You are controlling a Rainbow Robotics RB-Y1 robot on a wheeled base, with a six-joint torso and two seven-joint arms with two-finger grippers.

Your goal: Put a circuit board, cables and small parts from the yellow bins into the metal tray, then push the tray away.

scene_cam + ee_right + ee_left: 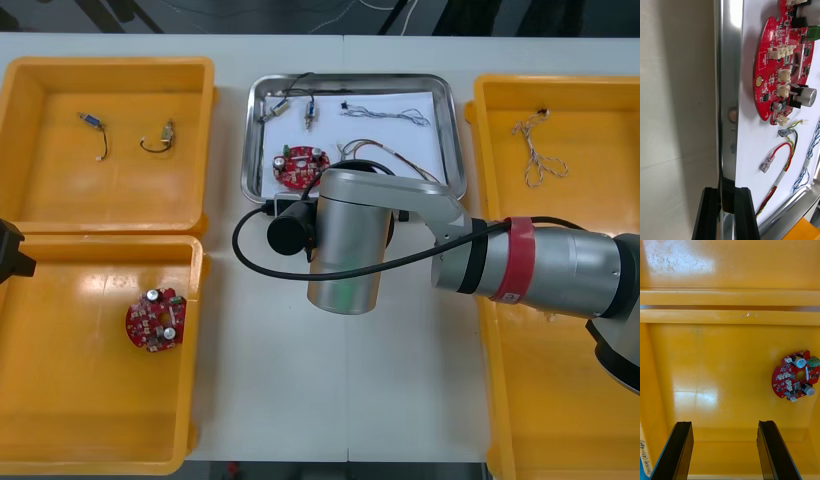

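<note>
Front view, far left yellow bin (pixel 110 64): held two small metal parts (pixel 92 122) on dark leads, lying well apart from each other.
Near left yellow bin (pixel 192 350): held one loose circuit board (pixel 156 320), round and red, flat on the bin floor.
Left gripper (pixel 725 423): hung over the near left yellow bin; fingers (pixel 681 450) stood wide apart with nothing between them; loose circuit board lay beyond them, touched by neither.
Metal tray (pixel 452 130): sat between the bins toward the table's far side, white inside, shiny at the rim.
Tray contents: second circuit board (pixel 299 166) close to the near rim; red and yellow cable (pixel 390 152) just beside it; blue and white cable (pixel 395 112) farther in; tray's small parts (pixel 310 112) near the far rim.
Right gripper (pixel 727 189): reached across to the tray's near edge; fingers closed on the rim, one over the white lining, one outside over the table.
Far right yellow bin (pixel 478 110): held a spare twisted cable (pixel 538 152), pale in colour, lying loose.
Near right yellow bin (pixel 500 400): partly covered by the right arm.
</note>
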